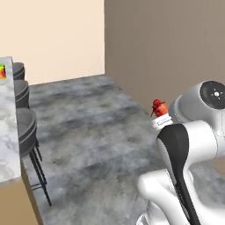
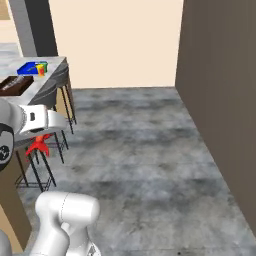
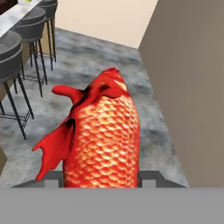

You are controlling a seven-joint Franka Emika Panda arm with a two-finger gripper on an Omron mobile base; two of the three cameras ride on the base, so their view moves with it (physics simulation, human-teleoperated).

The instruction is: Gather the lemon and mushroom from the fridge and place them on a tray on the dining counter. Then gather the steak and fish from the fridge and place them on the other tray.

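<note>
One red-orange fish [image 3: 103, 140] is sitting clamped in the pincer [image 3: 101, 179], whose two dark fingers are pressing against its scaly flanks at the bottom of the hand view, the tail and fins pointing away from the hand over the grey stone floor [image 3: 100, 57]. In the left base view the fish [image 1: 158, 107] is showing as a small red shape just ahead of the white arm's wrist, held in the air above the floor and near the brown wall [image 1: 167, 48]. In the right base view it [image 2: 40, 144] is hanging below the wrist, in front of the dark bar stools [image 2: 52, 107]. The marble table [image 2: 47, 75] is lying off to the arm's left, well apart from the fish, and it is carrying the bright blue tray [image 2: 29, 68] at its far end with the dark brown wooden tray [image 2: 15, 86] just beside it, nearer the robot. More grey stools [image 1: 24, 125] are standing along the table's [image 1: 9, 132] edge.
</note>
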